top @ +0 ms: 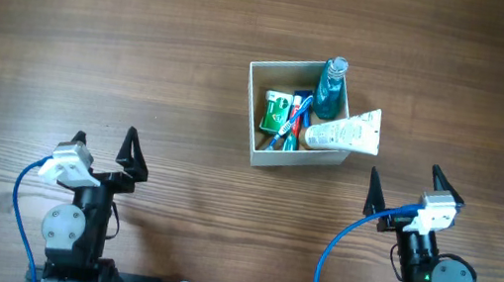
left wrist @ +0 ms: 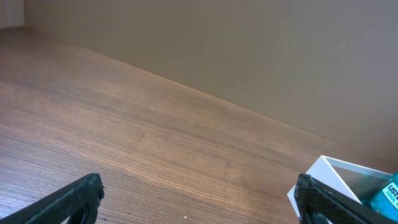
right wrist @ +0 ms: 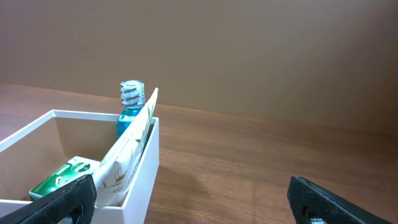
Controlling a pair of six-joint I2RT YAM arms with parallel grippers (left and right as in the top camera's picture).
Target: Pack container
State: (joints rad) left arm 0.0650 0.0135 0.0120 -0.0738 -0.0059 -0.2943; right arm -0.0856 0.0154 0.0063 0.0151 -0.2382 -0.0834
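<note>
A: Overhead?
B: The container (top: pixel 294 160) sits right of centre on the wooden surface (top: pixel 97 38), holding a blue bottle (top: pixel 331 88) and a white tube (top: pixel 345 133). The left hand (top: pixel 107 134) and right hand (top: pixel 405 172) are spread wide, empty, near the front edge.
A: Left wrist?
B: The container's corner shows at lower right.
A: Right wrist?
B: The container is at the left, with the tube leaning on its wall.

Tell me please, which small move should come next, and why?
Probably bring the open right pincer toward the white tube and nudge it inward. The tube lies tilted across the right wall of the container, with its end sticking outside, so the packing looks unfinished.
</note>
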